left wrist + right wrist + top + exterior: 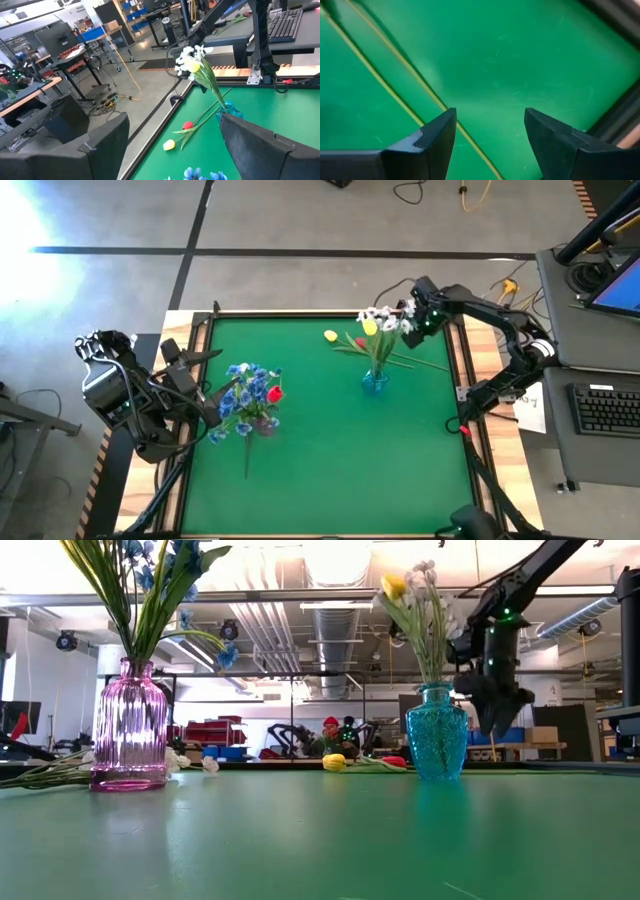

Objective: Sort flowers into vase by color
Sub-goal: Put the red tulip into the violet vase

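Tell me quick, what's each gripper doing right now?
Left gripper: open, empty, near the pink vase.
Right gripper: open, empty, above a green stem by the blue vase.

The left arm sits at the left edge of the high view, folded over the table's side, its wrist pointing right. The left gripper [205, 395] has its fingers [102, 145] spread wide, holding nothing.

The right arm reaches in from the right side of the high view, elbow bent, forearm stretching to the upper middle. The right gripper [412, 313] points downward, its fingers [437, 137] apart with nothing between them.
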Available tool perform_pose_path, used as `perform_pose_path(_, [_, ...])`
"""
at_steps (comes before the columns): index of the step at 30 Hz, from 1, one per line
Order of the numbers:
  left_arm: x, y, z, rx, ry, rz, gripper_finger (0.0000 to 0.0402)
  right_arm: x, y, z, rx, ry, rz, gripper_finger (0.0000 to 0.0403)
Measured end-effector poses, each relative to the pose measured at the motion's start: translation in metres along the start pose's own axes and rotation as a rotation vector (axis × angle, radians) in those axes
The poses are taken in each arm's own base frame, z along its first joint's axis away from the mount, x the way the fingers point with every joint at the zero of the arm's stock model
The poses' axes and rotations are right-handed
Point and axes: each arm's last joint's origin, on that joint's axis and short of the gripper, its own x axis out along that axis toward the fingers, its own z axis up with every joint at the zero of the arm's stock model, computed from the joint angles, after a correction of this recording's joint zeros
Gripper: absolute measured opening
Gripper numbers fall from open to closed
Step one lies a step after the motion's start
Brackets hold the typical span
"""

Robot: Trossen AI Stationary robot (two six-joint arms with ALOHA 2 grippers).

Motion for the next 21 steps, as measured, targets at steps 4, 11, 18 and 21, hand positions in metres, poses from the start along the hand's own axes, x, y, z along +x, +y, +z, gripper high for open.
perform_pose_path(4, [0.000,0.000,0.000,0.000,0.000,0.000,0.0297,0.013,0.000,-0.006,-0.013,-0.007,0.002,0.0226])
perform_pose_path(11, [0.000,0.000,0.000,0.000,0.000,0.000,0.0297,0.029,0.002,-0.016,-0.060,-0.012,0.085,0.0226])
perform_pose_path(18, [0.000,0.000,0.000,0.002,0.000,0.001,0.0297,0.039,0.005,-0.022,-0.143,-0.080,0.149,0.0226])
perform_pose_path(21, [0.000,0.000,0.000,0.014,-0.001,0.001,0.0297,0.041,0.009,-0.021,-0.166,-0.110,0.166,0.0226])
